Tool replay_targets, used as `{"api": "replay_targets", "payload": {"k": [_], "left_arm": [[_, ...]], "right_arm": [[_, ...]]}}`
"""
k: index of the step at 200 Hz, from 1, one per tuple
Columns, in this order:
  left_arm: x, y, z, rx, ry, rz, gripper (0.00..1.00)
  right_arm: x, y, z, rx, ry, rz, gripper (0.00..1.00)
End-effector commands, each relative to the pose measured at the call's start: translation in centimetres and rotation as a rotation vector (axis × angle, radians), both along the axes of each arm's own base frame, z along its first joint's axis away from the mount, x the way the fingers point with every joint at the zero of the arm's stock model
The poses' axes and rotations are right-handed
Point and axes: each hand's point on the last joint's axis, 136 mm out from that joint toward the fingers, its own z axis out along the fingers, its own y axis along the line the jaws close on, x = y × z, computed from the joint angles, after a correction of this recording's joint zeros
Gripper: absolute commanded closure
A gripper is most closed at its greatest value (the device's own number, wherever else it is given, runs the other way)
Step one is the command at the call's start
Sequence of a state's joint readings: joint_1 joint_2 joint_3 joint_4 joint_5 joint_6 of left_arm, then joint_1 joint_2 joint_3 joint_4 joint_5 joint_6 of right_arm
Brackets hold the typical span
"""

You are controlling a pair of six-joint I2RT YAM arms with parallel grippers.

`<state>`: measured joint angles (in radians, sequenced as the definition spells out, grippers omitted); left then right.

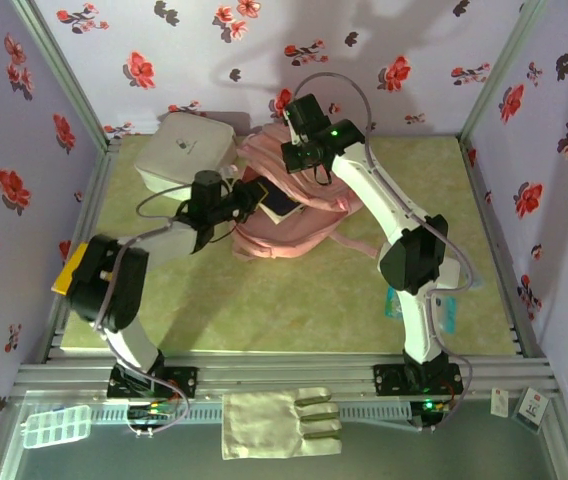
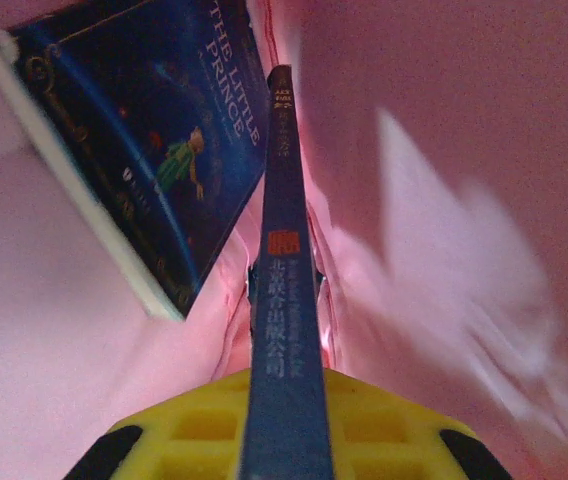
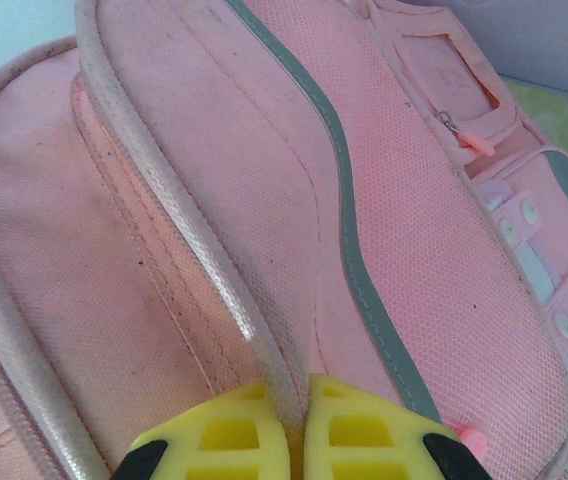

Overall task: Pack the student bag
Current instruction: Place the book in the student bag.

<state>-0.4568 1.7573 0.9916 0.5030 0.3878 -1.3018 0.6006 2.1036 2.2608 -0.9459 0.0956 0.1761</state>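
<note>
Clamping a thin blue book (image 2: 282,250) edge-on, left gripper (image 2: 282,425) is inside the student bag (image 3: 394,230), Little Prince book (image 2: 154,130) ahead-left of it; right gripper (image 3: 297,435) closed on bag's pale trim fold (image 3: 194,250), bag spreading ahead.

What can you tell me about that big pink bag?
The student bag is a soft pink fabric backpack with pale piping, a grey stripe and zipped pockets. It lies slumped on the green table beside a white box. The right end effector pinches its pale trim; the left end effector holds a thin blue book inside its opening, next to another blue book.
</note>
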Motion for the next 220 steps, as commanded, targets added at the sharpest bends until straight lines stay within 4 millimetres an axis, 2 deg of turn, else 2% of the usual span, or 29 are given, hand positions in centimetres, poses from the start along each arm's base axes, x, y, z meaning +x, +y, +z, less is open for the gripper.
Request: {"api": "replay_targets", "payload": {"k": [1, 22, 45, 69, 82, 100, 108, 119, 169, 220], "left_arm": [[3.6, -1.1, 0.8, -0.052, -0.045, 0.104, 1.0], [5.3, -2.3, -1.3, -0.014, -0.009, 0.137, 1.0], [7.0, -3.5, -2.3, 0.022, -0.006, 0.165, 1.0], [8.5, -3.5, -3.6, 0.066, 0.007, 0.218, 1.0], [9.1, -3.5, -4.3, 0.079, 0.018, 0.241, 0.95], [9.6, -3.8, -5.3, 0.083, 0.05, 0.248, 0.94], [9.5, -3.8, -5.5, 0.094, 0.072, 0.244, 0.9], [9.1, -3.6, -5.6, 0.107, 0.086, 0.248, 0.79], [6.3, -1.8, -3.3, 0.096, 0.107, 0.249, 0.47], [3.0, -0.3, -0.8, 0.062, 0.133, 0.262, 0.44]], "right_arm": [[0.5, 0.8, 7.8, 0.2, -0.161, -0.009, 0.96], [0.7, 0.5, 7.9, 0.224, -0.151, -0.019, 0.96], [0.8, 0.2, 7.9, 0.261, -0.138, -0.03, 0.96], [0.7, 0.0, 7.8, 0.286, -0.123, -0.036, 0.96], [0.7, -0.1, 7.6, 0.292, -0.116, -0.038, 0.96], [0.7, -0.1, 7.2, 0.294, -0.108, -0.041, 0.96], [0.7, -0.2, 7.0, 0.293, -0.102, -0.045, 0.96], [0.7, -0.4, 6.8, 0.294, -0.097, -0.051, 0.96], [1.2, -1.2, 6.5, 0.348, -0.082, -0.086, 0.96], [1.6, -1.8, 5.6, 0.35, -0.065, -0.111, 0.96]]}}
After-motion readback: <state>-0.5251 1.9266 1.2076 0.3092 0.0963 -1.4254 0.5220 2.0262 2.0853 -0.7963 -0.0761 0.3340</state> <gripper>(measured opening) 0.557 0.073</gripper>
